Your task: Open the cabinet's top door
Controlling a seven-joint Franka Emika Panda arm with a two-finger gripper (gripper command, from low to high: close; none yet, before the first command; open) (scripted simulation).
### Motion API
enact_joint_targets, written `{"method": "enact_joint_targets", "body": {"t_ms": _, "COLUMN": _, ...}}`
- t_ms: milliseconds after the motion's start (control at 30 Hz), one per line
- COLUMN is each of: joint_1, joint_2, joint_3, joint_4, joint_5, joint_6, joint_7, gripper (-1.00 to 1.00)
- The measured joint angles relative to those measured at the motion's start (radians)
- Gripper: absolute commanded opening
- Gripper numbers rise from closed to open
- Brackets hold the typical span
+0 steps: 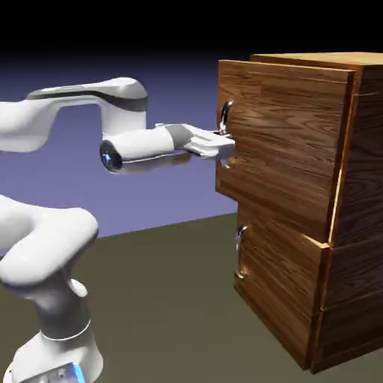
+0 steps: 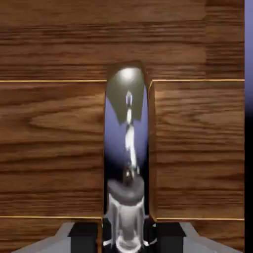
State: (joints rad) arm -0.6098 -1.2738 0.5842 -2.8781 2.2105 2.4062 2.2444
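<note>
The brown wood-grain cabinet (image 1: 363, 194) stands at the exterior view's right. Its top door (image 1: 292, 142) is the larger upper panel, with a curved silver handle (image 1: 226, 114) near its left edge. This panel's face seems to sit slightly forward of the lower one. My gripper (image 1: 227, 146) reaches in level from the left and is shut on the lower part of that handle. In the hand view the silver handle (image 2: 129, 143) runs up the middle, and my gripper (image 2: 126, 238) clamps its base. The top door's wood (image 2: 49, 148) fills the rest.
Below the top door is the shorter lower panel (image 1: 277, 288) with its own silver handle (image 1: 240, 241). The dark floor (image 1: 164, 299) stretches between the robot's base and the cabinet. My white forearm (image 1: 142, 146) lies level in front of the door.
</note>
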Motion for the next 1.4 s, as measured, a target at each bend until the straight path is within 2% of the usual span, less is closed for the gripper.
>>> {"method": "enact_joint_targets", "body": {"t_ms": 367, "joint_1": 0.044, "joint_2": -0.072, "joint_3": -0.399, "joint_4": -0.120, "joint_5": -0.407, "joint_6": -0.296, "joint_7": 0.013, "gripper": -1.00}}
{"method": "enact_joint_targets", "body": {"t_ms": 733, "joint_1": 0.009, "joint_2": 0.042, "joint_3": -0.797, "joint_4": -0.072, "joint_5": -0.808, "joint_6": -0.613, "joint_7": -0.043, "gripper": -1.00}}
{"method": "enact_joint_targets", "body": {"t_ms": 1033, "joint_1": 0.093, "joint_2": 0.299, "joint_3": -1.124, "joint_4": 0.126, "joint_5": -1.115, "joint_6": -0.916, "joint_7": -0.142, "gripper": -1.00}}
{"method": "enact_joint_targets", "body": {"t_ms": 1400, "joint_1": 0.405, "joint_2": 0.670, "joint_3": -1.509, "joint_4": 0.517, "joint_5": -1.339, "joint_6": -1.323, "joint_7": -0.289, "gripper": -1.00}}
